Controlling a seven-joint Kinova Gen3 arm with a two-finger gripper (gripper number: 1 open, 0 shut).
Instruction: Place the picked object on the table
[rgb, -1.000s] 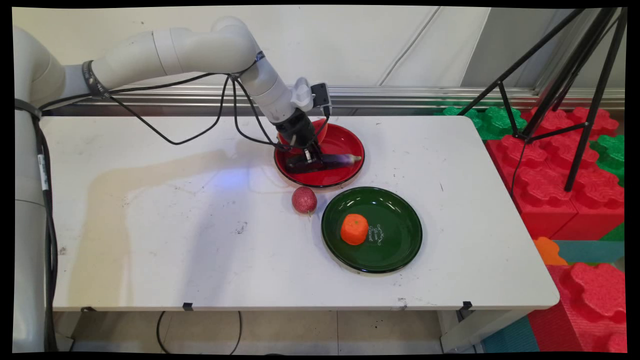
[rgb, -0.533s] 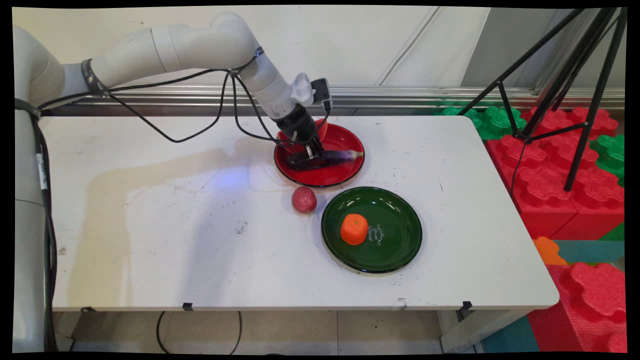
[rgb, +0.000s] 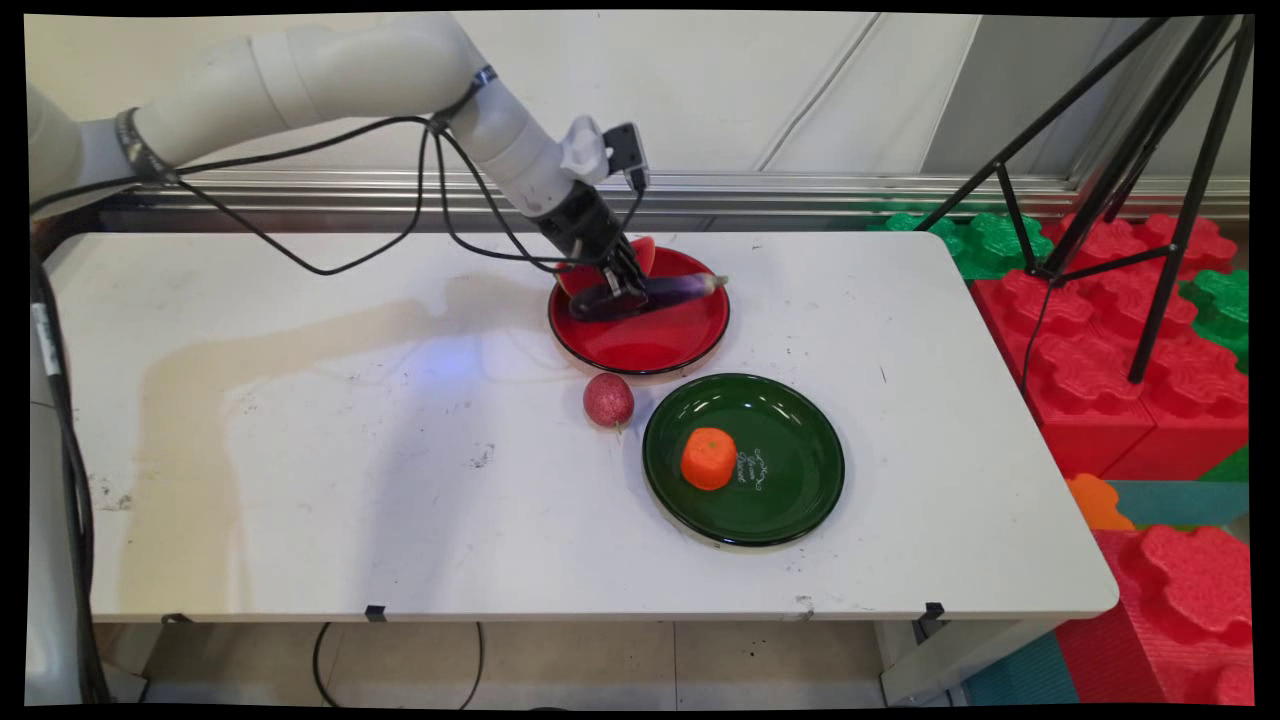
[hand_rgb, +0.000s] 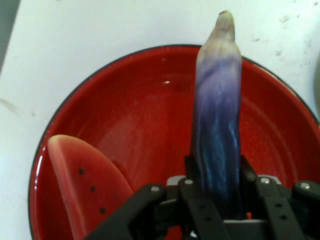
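Two plates stand on the white table (rgb: 400, 500), and the gripper (rgb: 625, 290) is above the red plate (rgb: 650, 345), the one farther from the camera. The gripper is clenched on a purple eggplant (rgb: 660, 292). In the hand view the eggplant (hand_rgb: 217, 135) runs straight out between the two black fingers (hand_rgb: 192, 175), which press it from both sides near its dark thick end. Its pale, narrow tip points away from the gripper and passes beyond the far rim of the red plate (hand_rgb: 125, 115). In the main view the eggplant lies almost level, with the tip toward the right side of the picture, and it seems to be lifted a little above the plate's floor, not resting on it.

A slice of watermelon (hand_rgb: 85, 185), red with a few dark seeds, lies in the red plate beside the gripper. In the main view only a small red part of it (rgb: 643, 255) shows behind the gripper.

Just in front of the red plate a small round dark red fruit (rgb: 608, 399) lies on the bare table. Beside it to the right is the green plate (rgb: 790, 500), close to the red plate, with an orange object (rgb: 708, 458) on its left half. The orange object and the round fruit are both apart from the gripper.
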